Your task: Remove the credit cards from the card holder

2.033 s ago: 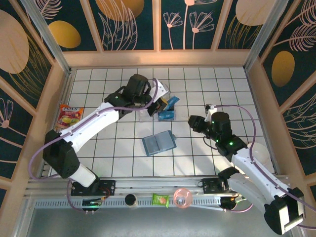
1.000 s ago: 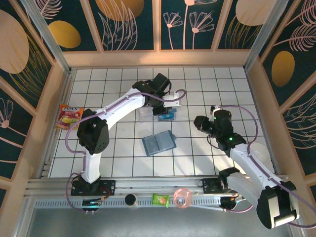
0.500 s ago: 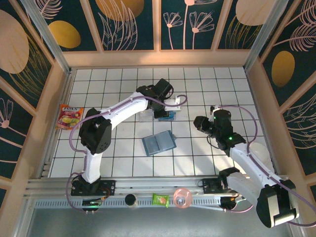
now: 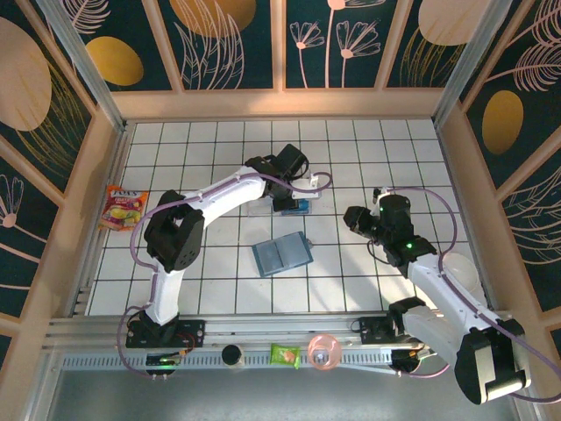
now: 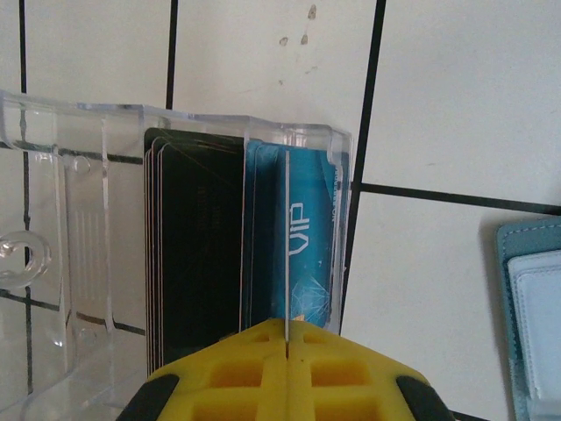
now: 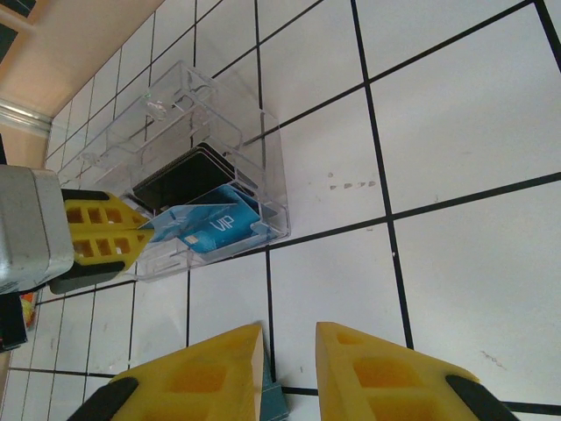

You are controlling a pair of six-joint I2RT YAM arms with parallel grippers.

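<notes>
Left pincer (image 5: 287, 338) sinks lower into the tray (image 5: 53, 175), clenched on a blue card (image 6: 206, 232), nearly delivered; right pincer (image 6: 287, 342) idles open.

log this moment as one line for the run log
left gripper: shut on credit card, card reaching into clear tray | right gripper: open, empty | card holder: lying open on table, untouched

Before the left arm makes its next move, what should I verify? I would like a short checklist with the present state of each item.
1. Left hand shut on blue card: ok.
2. Card's far end inside clear tray: ok.
3. Card settled flat in tray: cannot tell.
4. Right hand empty, apart from tray: ok.
5. Card holder lying open: ok.
6. Card holder emptied: cannot tell.
</notes>
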